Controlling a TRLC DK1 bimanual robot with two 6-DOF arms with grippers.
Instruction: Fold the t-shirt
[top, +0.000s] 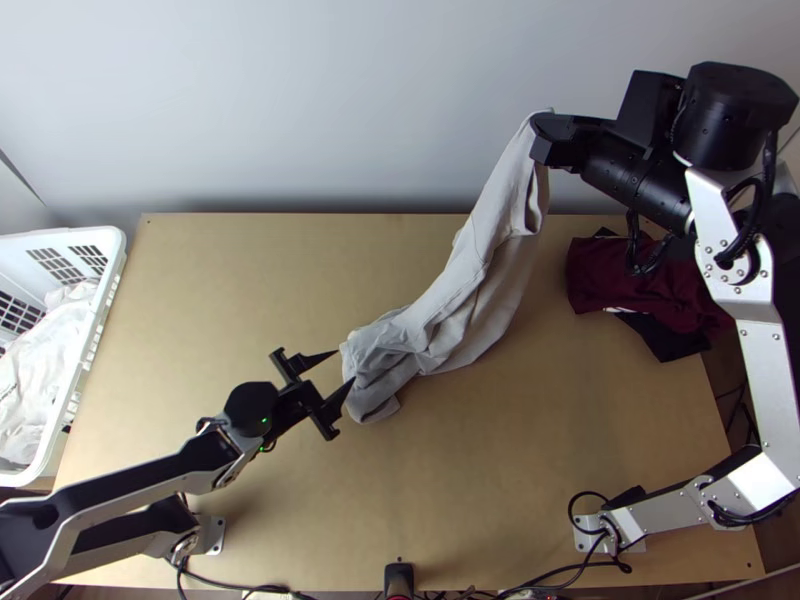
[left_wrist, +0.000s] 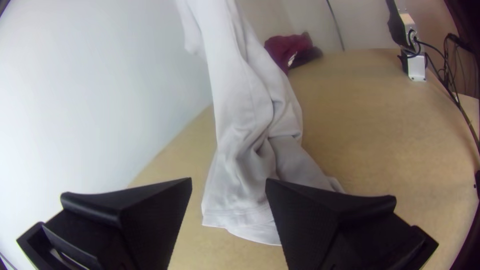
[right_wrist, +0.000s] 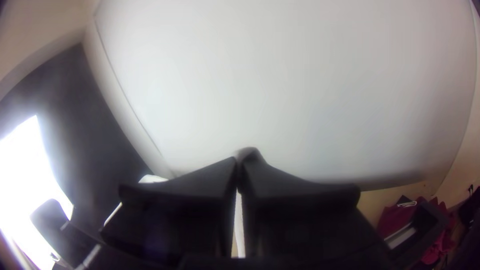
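The light grey t-shirt (top: 460, 300) hangs bunched and stretched from my right gripper (top: 545, 140), which is raised at the back right and shut on one end of it. Its lower part rests crumpled on the table near the middle. My left gripper (top: 347, 365) stands open beside that lower end. In the left wrist view the t-shirt (left_wrist: 250, 125) slopes down to a hem beyond the left gripper (left_wrist: 229, 182). The right wrist view has a bit of the t-shirt (right_wrist: 247, 152) pinched at the right gripper (right_wrist: 240, 167).
A white basket (top: 112, 262) holding white cloth stands at the table's left edge. Dark red cloth (top: 625, 275) and black cloth (top: 665, 340) lie in a heap at the right, under the right arm. Cables run along the near edge of the table (top: 480, 500).
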